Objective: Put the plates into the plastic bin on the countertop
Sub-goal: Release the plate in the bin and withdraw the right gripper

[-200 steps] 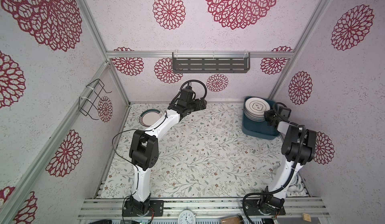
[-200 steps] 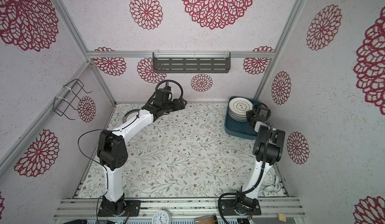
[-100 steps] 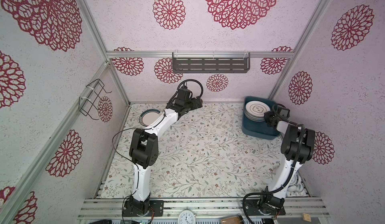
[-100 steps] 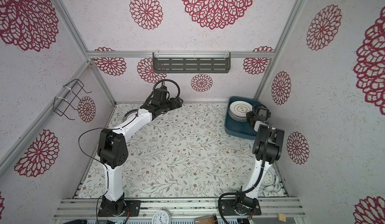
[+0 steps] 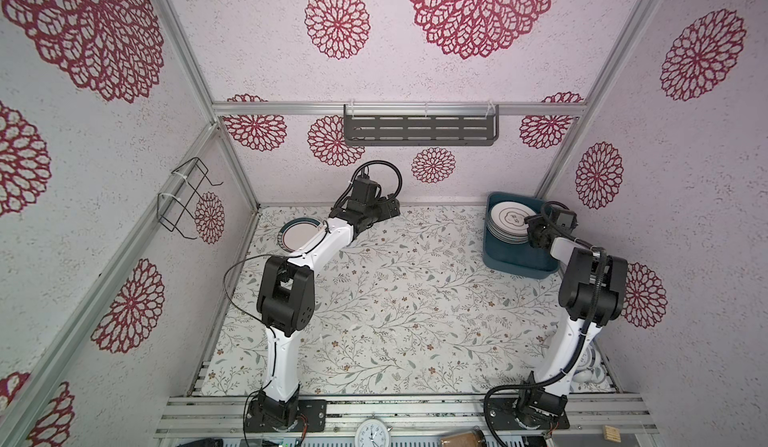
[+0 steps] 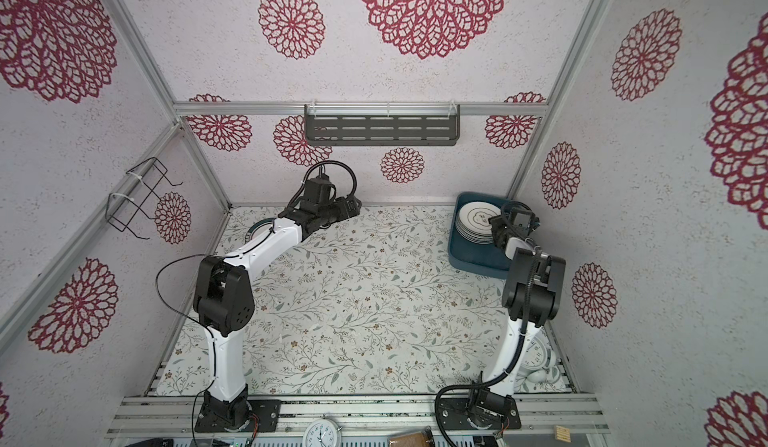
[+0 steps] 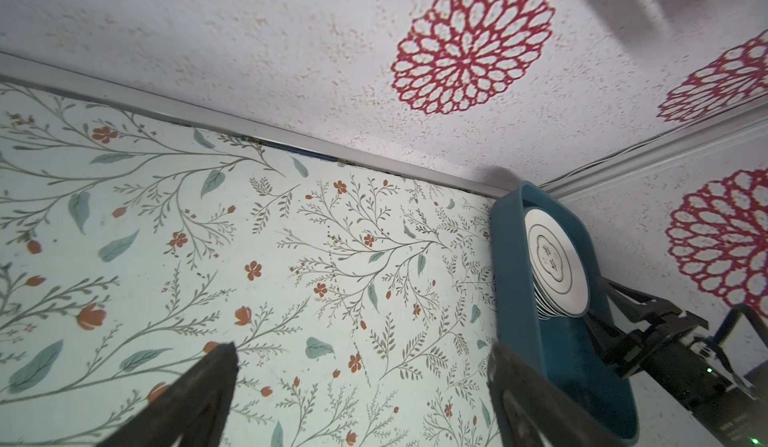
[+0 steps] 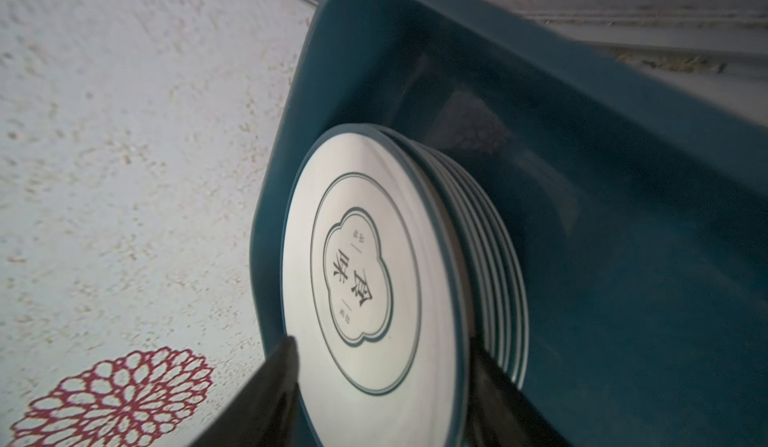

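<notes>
The dark teal plastic bin (image 5: 515, 268) (image 6: 478, 266) stands in the back right corner of the countertop (image 5: 415, 299). It holds a stack of several white plates (image 5: 509, 220) (image 8: 365, 258); the top one bears a thin dark rim and a clover emblem. My right gripper (image 5: 532, 226) (image 8: 382, 353) is open at the stack's near edge, one finger on either side of the top plate's rim. Another plate (image 5: 299, 235), dark-green rimmed, lies at the back left, partly hidden under my left arm. My left gripper (image 5: 390, 208) (image 7: 361, 353) hovers open and empty above the countertop near the back wall.
A grey slotted shelf (image 5: 419, 129) hangs on the back wall and a wire rack (image 5: 187, 199) on the left wall. A white clock (image 6: 540, 353) lies by the right arm's base, another clock (image 5: 372, 434) at the front rail. The bin (image 7: 511, 258) touches the back and right walls.
My right gripper has opened and let the top plate rest on the stack in the bin. My left gripper has drifted slightly to the left, still open.
</notes>
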You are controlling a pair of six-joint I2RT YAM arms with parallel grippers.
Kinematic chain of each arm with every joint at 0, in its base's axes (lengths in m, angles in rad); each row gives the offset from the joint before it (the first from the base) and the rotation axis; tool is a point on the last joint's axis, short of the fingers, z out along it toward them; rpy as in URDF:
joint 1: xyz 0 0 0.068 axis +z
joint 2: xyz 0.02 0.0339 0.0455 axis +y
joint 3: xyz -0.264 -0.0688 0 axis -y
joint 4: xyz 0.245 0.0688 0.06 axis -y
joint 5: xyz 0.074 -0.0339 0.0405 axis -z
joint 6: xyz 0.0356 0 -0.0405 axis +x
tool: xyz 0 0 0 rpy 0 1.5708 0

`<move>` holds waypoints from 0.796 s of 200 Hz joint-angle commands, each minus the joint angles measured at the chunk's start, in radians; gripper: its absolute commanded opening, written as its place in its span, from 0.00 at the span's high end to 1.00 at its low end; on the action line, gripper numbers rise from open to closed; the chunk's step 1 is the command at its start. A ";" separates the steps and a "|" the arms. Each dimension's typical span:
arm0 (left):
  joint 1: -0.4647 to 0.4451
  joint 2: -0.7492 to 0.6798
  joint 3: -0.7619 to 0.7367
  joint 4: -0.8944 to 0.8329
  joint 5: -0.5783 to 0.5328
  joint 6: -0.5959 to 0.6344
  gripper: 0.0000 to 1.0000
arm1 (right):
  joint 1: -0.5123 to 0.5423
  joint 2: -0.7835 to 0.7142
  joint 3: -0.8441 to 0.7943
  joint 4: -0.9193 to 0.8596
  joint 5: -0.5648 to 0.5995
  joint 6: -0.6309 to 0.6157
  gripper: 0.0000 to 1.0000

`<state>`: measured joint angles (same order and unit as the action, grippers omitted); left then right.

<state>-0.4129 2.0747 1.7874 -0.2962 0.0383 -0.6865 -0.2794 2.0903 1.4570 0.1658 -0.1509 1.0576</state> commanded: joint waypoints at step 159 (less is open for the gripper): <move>0.271 -0.425 -0.508 -0.080 -0.072 -0.061 0.03 | 0.251 -0.414 -0.287 0.041 -0.014 -0.085 0.01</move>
<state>-0.2070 1.6974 1.3308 -0.3309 -0.0299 -0.7414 -0.1040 1.7302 1.1725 0.1513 -0.1387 1.0023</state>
